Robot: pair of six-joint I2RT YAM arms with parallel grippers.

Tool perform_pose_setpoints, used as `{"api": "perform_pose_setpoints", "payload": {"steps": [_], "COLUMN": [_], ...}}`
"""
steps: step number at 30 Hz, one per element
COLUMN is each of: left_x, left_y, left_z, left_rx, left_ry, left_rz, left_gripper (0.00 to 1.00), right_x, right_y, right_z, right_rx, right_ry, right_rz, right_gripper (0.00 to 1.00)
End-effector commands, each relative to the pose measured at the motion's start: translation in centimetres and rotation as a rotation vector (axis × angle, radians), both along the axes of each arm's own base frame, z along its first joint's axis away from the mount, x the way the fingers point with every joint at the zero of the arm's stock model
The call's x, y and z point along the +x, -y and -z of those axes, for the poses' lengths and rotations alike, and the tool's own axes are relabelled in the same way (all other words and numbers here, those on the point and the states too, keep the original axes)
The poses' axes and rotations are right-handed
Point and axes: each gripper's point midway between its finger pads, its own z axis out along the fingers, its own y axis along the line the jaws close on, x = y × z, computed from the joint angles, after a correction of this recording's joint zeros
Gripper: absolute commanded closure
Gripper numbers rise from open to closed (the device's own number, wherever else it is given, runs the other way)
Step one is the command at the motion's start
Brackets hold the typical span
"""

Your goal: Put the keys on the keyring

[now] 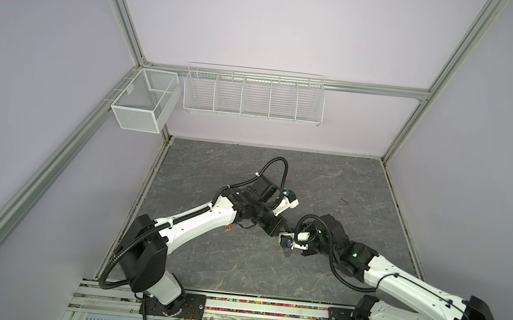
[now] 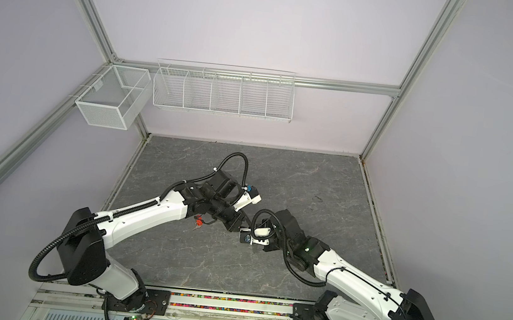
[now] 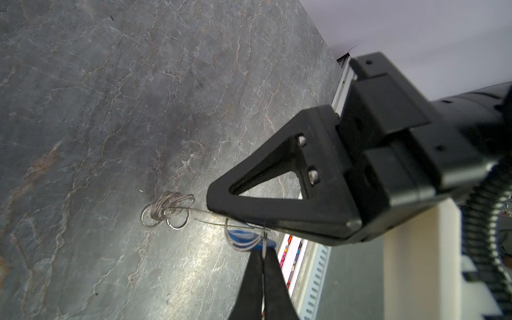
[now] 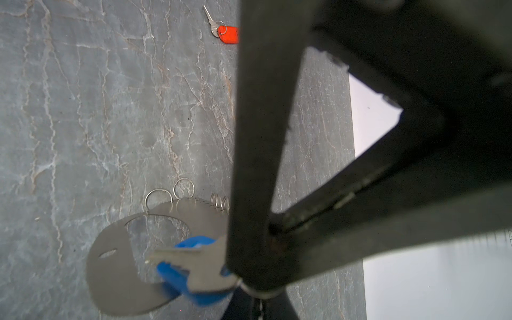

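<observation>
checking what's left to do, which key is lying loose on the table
The red-tag key. It lies flat on the table on its own; the blue-tag key is pinched in the right gripper at the keyring.

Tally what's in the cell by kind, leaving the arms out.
Keys: 2, blue-tagged key and red-tagged key
keyring: 1
Wall baskets: 2, mesh basket and long rack
Total: 5
</observation>
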Motion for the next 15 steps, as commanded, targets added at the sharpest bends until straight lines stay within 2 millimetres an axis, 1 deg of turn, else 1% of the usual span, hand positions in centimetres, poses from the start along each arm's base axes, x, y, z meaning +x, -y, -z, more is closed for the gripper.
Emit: {"api": "perform_pose_setpoints", "payload": {"steps": [1,8,15], "left_x": [0.55,0.75,1.09], "left_y": [0.20,-0.01,0.19], "left_z": [-0.57,0.12,0.14], "left_rx": [0.012,0.051,0.062], "left_ry": [0.010,-0.010,-0.022], "left_rz": [-0.021,-0.044,-0.060], "left_gripper": [1.00,1.00,1.00], "right_x": [-0.44,-0.22,-0.23], "right_y": [-0.10,0.06,0.15], "right_z": [0.19,0.02,0.02], "right_rx": [-0.005,-0.002,-0.003], "right_ry": [-0.026,-0.004,0.013], "right_rz": [-0.005,0.006,0.008], "right_gripper": [0.93,0.93,0.92]}}
